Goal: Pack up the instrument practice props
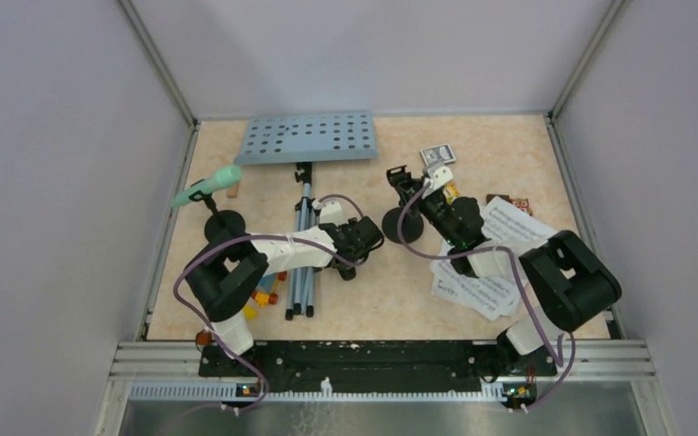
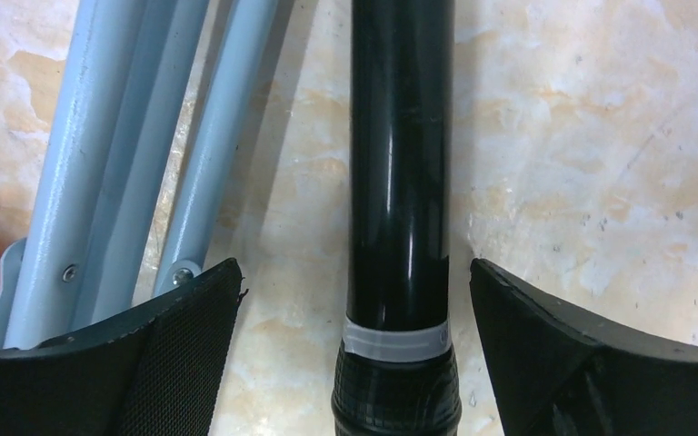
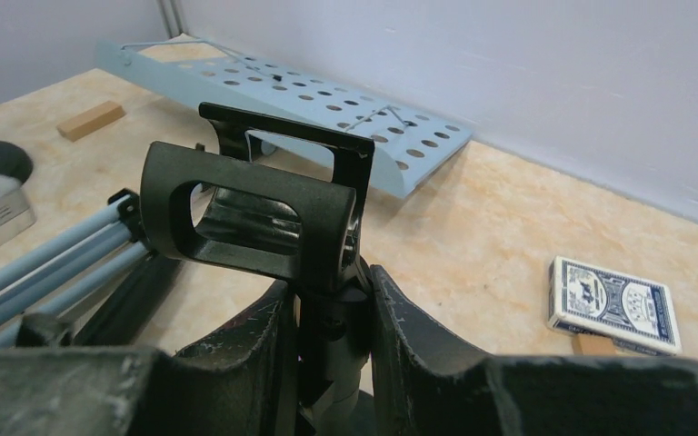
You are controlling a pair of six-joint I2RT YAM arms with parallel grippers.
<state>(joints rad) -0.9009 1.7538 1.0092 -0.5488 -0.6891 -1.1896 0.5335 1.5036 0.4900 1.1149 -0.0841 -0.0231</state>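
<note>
Mic-holder step: left claw (image 2: 354, 272) spread, black mic (image 2: 400, 136) lying loose between its jaws; right claw (image 3: 327, 300) clamped on holder (image 3: 245, 213) stem, which likely needs stowing next.

Bright, even overhead light. Soft shadows lie beside the poles (image 2: 100, 136) left of the fingers (image 2: 159, 363); a glare streak runs down the black microphone (image 2: 400, 136) between them.
</note>
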